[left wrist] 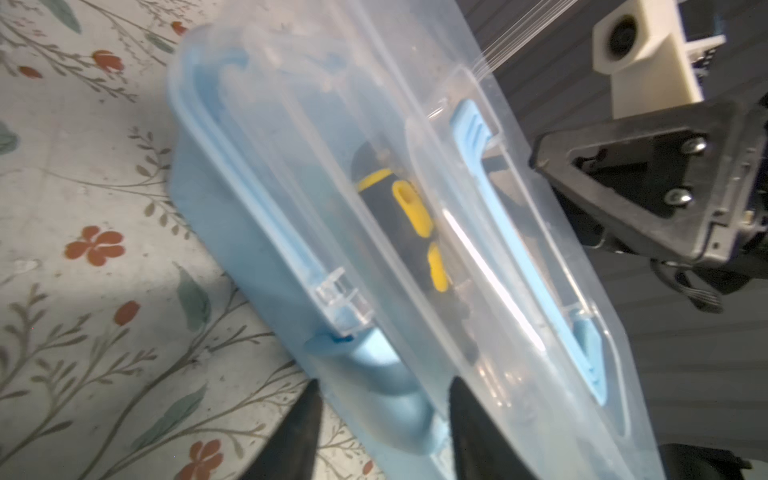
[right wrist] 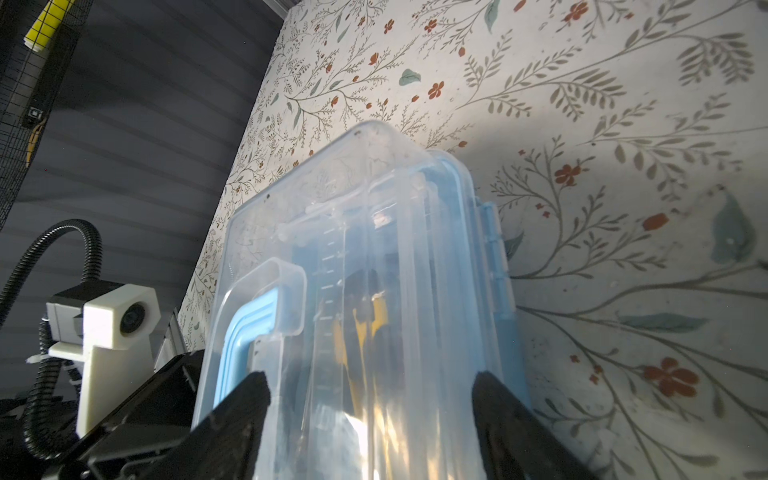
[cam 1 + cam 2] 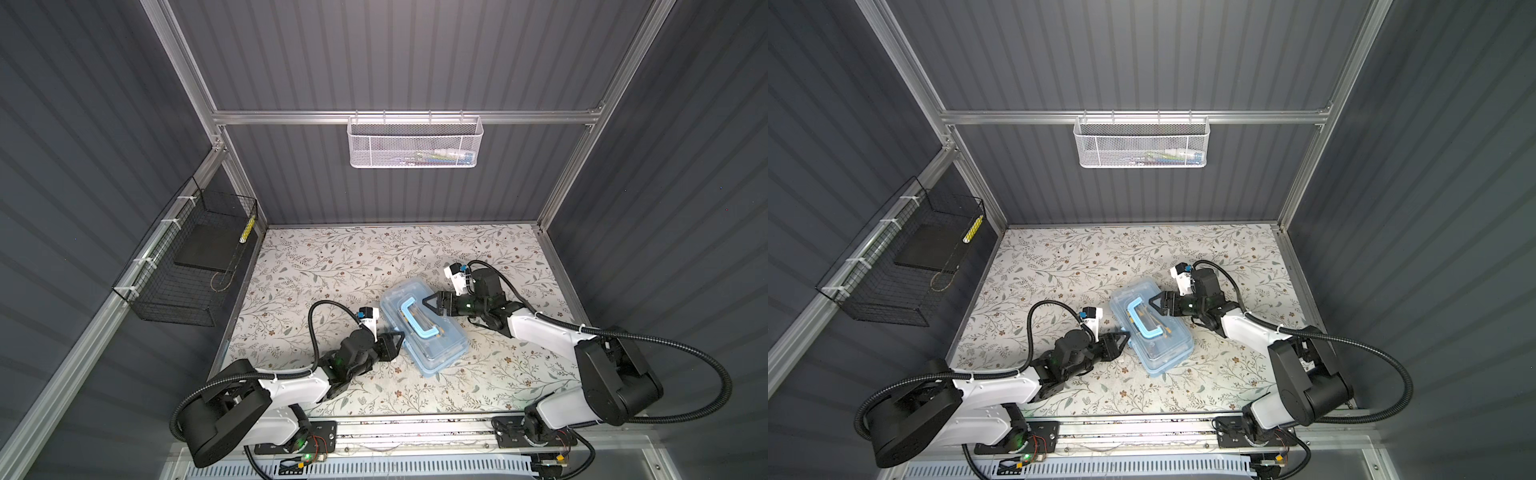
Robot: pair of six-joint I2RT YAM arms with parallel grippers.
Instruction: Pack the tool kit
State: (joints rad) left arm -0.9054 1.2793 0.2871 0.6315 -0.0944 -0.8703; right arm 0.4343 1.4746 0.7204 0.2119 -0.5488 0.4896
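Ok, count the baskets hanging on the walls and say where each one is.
2. The white mesh basket hangs on the back wall rail; the black wire basket hangs on the left wall. None other shows.

The tool kit [image 3: 424, 328] lies mid-table [image 3: 332, 266], between left pincer [image 3: 398, 337] and right pincer [image 3: 429, 302].

The tool kit [image 3: 424, 328] is light blue with a clear lid and a pale-blue handle [image 3: 417, 319]. Through the lid shows a black and yellow tool [image 1: 409, 216]. The table [image 3: 332, 257] is off-white, patterned with grey-green leafy sprigs and small rust-red flowers. The white mesh basket [image 3: 414, 141] and black wire basket [image 3: 187, 266] hang on dark grey ribbed walls [image 3: 395, 54]. Both grippers' fingers [image 2: 507, 419] are black.
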